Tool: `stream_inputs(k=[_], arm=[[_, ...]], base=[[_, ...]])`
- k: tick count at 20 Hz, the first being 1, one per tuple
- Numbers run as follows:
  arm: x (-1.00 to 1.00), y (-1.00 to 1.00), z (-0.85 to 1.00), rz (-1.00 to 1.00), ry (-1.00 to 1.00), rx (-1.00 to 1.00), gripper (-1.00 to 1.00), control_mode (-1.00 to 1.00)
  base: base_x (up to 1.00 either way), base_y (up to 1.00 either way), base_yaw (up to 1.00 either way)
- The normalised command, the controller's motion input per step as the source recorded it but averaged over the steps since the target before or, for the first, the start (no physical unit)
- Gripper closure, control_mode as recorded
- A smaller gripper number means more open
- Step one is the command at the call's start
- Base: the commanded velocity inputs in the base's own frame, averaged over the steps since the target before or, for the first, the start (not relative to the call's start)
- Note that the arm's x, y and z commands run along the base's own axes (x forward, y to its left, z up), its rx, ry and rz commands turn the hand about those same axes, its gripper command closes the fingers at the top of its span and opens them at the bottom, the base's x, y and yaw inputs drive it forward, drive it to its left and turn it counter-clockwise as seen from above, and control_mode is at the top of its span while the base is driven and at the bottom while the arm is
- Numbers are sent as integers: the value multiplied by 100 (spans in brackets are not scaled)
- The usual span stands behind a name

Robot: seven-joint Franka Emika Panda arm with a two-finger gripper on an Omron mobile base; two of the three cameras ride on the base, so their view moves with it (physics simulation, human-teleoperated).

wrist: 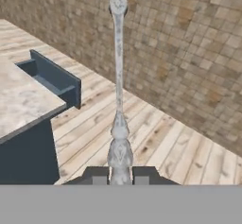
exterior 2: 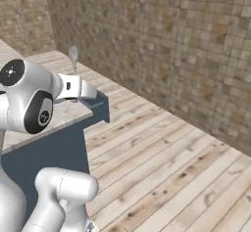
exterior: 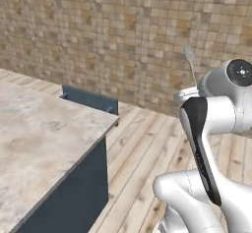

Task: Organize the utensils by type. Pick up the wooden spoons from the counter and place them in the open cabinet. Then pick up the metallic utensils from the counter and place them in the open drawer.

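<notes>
The bench (exterior: 44,133) is seen from behind the arm's left in the left base view, and from its right in the right base view. The open drawer (wrist: 54,79), plank floor and tiled wall are shared, and are looked at along the claw (wrist: 120,175) in the hand view.

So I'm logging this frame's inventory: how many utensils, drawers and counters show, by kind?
Metal spoon, held upright in the shut gripper: 1
Open drawer, dark blue-grey: 1
Counter, pale stone top: 1
Total: 3
</notes>
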Motion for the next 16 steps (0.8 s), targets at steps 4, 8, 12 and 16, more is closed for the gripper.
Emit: stream_inputs(k=[4,8,12,16], arm=[[0,0,0,0,0,0,100,100],[0,0,0,0,0,0,100,100],[0,0,0,0,0,0,100,100],[0,0,0,0,0,0,100,100]], base=[[-3,-32,62],[-10,-36,64],[0,-57,64],[-6,-87,51]])
